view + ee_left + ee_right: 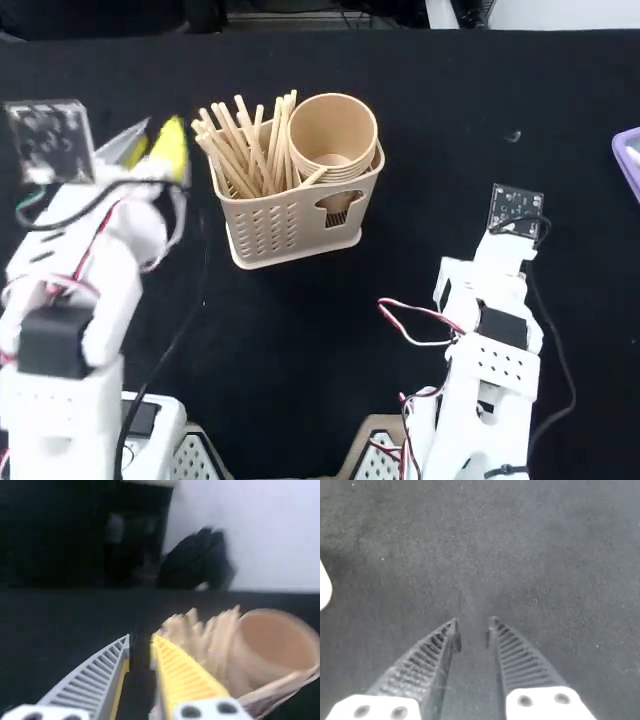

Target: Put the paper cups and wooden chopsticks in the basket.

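In the high view, the basket [290,225] is sitting toward the far middle of the black table [430,80]. The wooden chopsticks [245,140] are standing bunched in its left part and the paper cups [333,135] are nesting in a stack in its right part. The left gripper [158,135] is hanging just left of the basket, apart from it. The right arm [495,330] is resting at the near right, well apart from the basket. In the left wrist view, the left gripper [141,642] is showing only a narrow gap between its grey and yellow fingers and is holding nothing. The chopsticks [200,630] and the top cup [272,637] are standing just beyond it on the right. In the right wrist view, the right gripper [472,630] is pointing down at bare cloth, its fingers a little apart and gripping nothing. Every cup and chopstick on show is already sitting inside the basket, so the task is looking finished or very nearly so. What is left seems to be only drawing the arms clear.
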Robot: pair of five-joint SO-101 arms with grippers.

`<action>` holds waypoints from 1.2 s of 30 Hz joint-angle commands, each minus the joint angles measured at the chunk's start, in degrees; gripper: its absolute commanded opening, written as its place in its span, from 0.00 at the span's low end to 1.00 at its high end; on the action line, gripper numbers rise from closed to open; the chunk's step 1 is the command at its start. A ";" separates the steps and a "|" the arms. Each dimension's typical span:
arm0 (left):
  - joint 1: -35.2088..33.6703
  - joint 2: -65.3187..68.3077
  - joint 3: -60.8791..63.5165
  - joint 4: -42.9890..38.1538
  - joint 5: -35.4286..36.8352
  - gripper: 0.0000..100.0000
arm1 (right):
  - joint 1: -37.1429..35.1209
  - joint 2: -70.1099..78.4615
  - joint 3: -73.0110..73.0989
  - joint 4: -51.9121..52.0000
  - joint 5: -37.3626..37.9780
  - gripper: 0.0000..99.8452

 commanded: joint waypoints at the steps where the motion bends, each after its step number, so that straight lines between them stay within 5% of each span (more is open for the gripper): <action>1: -11.56 -6.15 2.07 8.70 -5.98 0.03 | -0.70 -1.80 -0.75 -1.41 -0.26 0.02; 7: -21.32 -14.07 17.80 8.53 -6.59 0.04 | -2.29 -11.65 -0.92 5.54 -0.26 0.01; 16: -21.85 -28.48 40.84 8.79 -15.21 0.04 | -22.42 -47.78 0.57 32.09 0.26 0.01; 24: -15.96 -45.27 57.71 12.13 -12.75 0.04 | -22.77 -48.92 9.10 26.99 -0.26 0.01; 36: -13.49 -44.75 67.21 13.71 -7.82 0.04 | -22.33 -52.97 22.29 27.34 -0.18 0.01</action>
